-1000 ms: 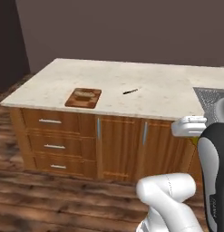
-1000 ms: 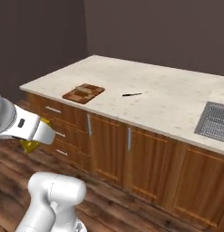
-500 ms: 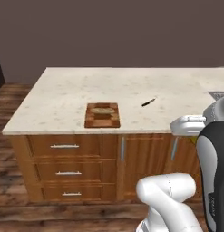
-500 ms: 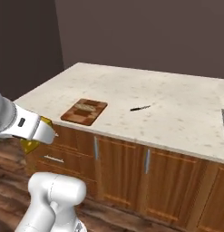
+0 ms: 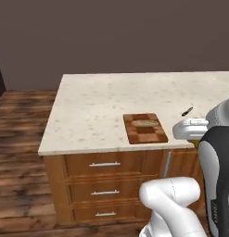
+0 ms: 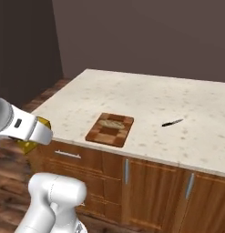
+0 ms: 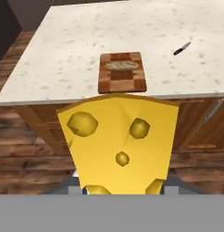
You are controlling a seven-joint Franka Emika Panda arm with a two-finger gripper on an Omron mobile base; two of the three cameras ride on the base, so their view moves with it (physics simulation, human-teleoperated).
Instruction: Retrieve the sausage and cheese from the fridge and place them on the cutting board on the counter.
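Taking the cutting board (image 5: pixel 144 128) as the landmark, I go from left to right. To the left of the board there is a wide bare stretch of the counter (image 5: pixel 88 115), and below it a stack of drawers with silver handles (image 5: pixel 104 164). The board itself lies near the front edge of the counter. On its far half there is a pale, elongated thing (image 7: pixel 121 65); I cannot tell for sure what it is, it looks lighter than a sausage should look, so I cannot confirm that the sausage is already delivered.

In front of the board, off the counter and higher than its top, the gripper (image 6: pixel 35 132) carries the cheese (image 7: pixel 119 142). In the hand view the yellow wedge with its holes sits directly before the camera and the grey fingers show on both sides of its lower end; from the way the wedge hangs there, I judge that they are closed on it. In the right base view a yellow corner shows under the white hand.

To the right of the board, well apart from it, a small dark knife (image 6: pixel 171 122) lies on the counter.

As for progress: the cheese is taken and brought near the counter, but it is not yet over the board. What is left is to bring it forward to the board and set it on the free near half.
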